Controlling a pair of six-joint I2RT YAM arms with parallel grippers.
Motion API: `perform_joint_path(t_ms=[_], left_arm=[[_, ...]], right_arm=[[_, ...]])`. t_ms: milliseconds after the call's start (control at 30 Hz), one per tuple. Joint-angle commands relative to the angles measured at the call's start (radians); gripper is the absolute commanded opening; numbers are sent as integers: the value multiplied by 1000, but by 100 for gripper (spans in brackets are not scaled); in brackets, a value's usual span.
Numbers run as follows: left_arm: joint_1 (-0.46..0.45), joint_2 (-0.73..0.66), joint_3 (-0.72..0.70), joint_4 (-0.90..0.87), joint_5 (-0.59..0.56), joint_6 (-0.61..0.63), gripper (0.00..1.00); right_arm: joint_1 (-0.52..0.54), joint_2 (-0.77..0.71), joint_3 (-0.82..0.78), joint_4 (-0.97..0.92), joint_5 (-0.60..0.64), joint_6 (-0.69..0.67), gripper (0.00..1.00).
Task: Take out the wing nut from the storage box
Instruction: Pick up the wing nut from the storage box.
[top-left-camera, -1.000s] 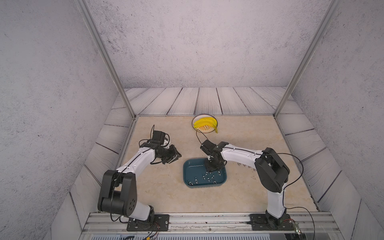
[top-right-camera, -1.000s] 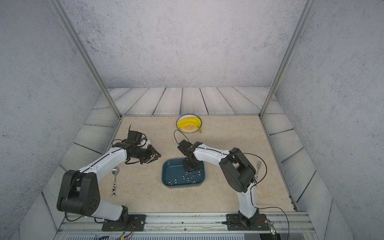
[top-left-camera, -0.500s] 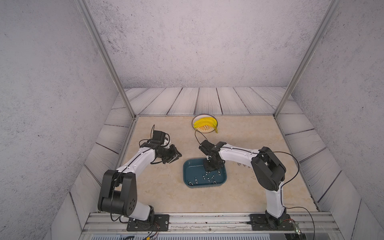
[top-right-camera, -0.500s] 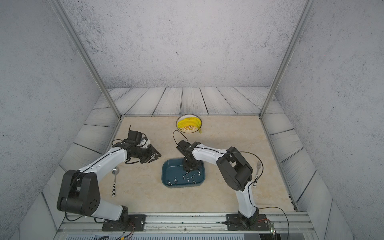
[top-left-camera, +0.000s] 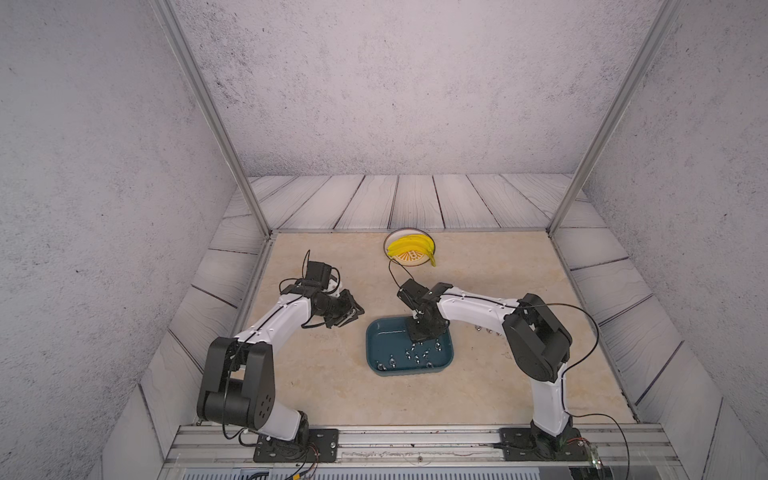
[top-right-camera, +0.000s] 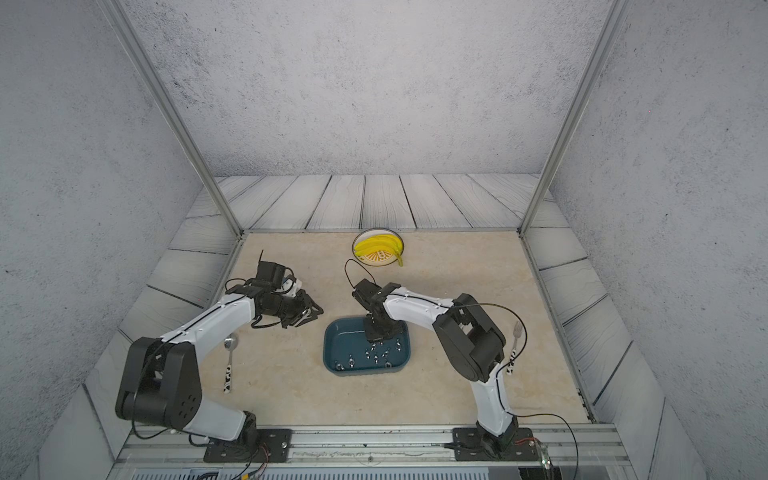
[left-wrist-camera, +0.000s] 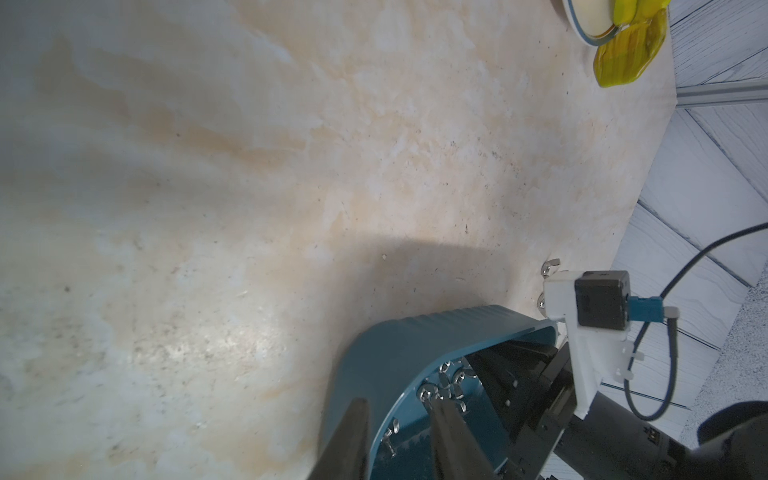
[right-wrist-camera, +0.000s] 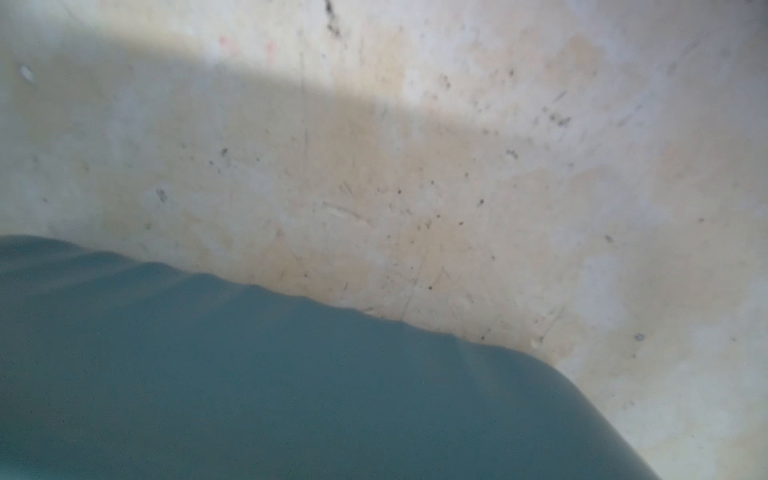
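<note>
**Right gripper** (top-left-camera: 417, 338) stands inside the storage box (top-left-camera: 384, 343), with its tips near the upper middle of the box floor, among the wing nuts (left-wrist-camera: 428, 390). Its own body hides the jaws in both top views and in the left wrist view. How far apart they stand, and whether a nut sits between them, cannot be told.

**Left gripper** (top-left-camera: 356, 314) hangs left of the box and apart from it, jaws partly spread with nothing between them.

**Position and orientation.** The nuts lie scattered over the middle and lower part of the box floor. A few loose nuts (top-left-camera: 478, 328) lie on the table (top-left-camera: 332, 395) just right of the box. The box sits open side up, its long axis running left to right in both top views. Single nuts are too small to show which way their wings point.

**Likely faults.**
- The jaws may take two nuts or none, since the nuts lie close together.
- A small, smooth metal nut may twist out of the pinch on lifting.
- Tips pressing on the floor may drag or tip the light box.
- The low rim may knock a nut free on the way out.

The right wrist view shows only the outside of the box and the table, so it cannot confirm a grip.
</note>
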Motion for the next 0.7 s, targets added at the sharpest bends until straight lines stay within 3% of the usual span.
perform_joint_path(t_ms=[0, 667], left_arm=[[-5, 13, -2, 6, 13, 9, 32], [-6, 5, -1, 2, 19, 25, 32]], right_arm=[[1, 31, 3, -36, 22, -37, 12], [1, 28, 80, -76, 18, -31, 19]])
